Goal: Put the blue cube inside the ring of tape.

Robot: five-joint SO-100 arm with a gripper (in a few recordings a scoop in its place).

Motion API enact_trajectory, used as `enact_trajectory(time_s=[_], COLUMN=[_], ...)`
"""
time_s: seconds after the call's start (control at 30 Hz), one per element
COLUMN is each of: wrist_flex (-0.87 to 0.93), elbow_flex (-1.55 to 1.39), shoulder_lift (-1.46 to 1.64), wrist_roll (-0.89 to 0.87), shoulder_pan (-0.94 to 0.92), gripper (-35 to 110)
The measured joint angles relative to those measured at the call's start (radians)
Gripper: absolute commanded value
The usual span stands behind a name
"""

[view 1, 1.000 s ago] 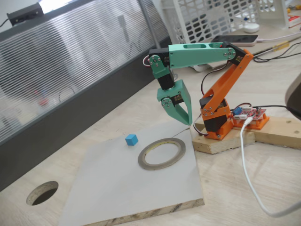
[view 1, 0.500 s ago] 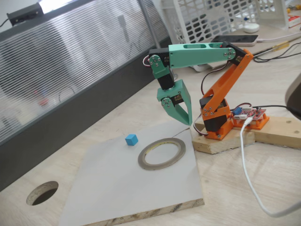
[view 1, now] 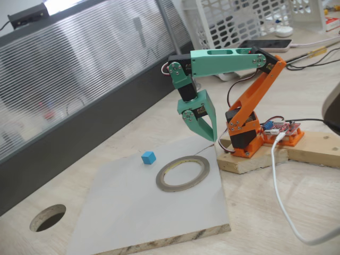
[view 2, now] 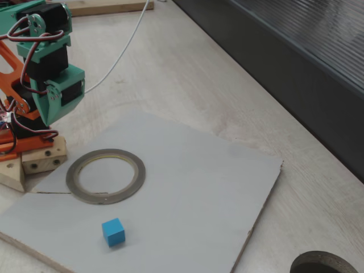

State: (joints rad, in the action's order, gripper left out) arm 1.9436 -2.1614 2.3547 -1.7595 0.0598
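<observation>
A tiny sky-blue matte cube (view 1: 148,157) (view 2: 113,232) sits beside a flat grey-olive tape ring (view 1: 183,173) (view 2: 106,176) with a yellowish inner rim, both on a pale grey board (view 1: 138,212) (view 2: 187,193). Near the ring, a teal-green plastic gripper (view 1: 204,127) (view 2: 54,102) joins an orange arm base (view 1: 245,127).

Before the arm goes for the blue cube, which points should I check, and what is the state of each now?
1. blue cube lies free on the grey board: ok.
2. Cube outside the ring of tape, apart from it: ok.
3. Ring lies flat, its inside bare: ok.
4. gripper holds nothing, hangs above the board's far edge: ok.
5. Jaws open enough for the cube: not ok, they look shut.
</observation>
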Motion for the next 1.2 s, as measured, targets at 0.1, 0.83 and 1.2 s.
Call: enact_trajectory(time_s=[0.1, 0.83, 1.2], wrist_flex=[0.0, 0.0, -0.003], elbow_flex=[0.0, 0.0, 0.221], shoulder_lift=[0.0, 0.0, -0.302], wrist_roll=[0.0, 0.008, 0.003], shoulder_pan=[0.005, -0.522, -0.537], gripper=[0, 0, 0])
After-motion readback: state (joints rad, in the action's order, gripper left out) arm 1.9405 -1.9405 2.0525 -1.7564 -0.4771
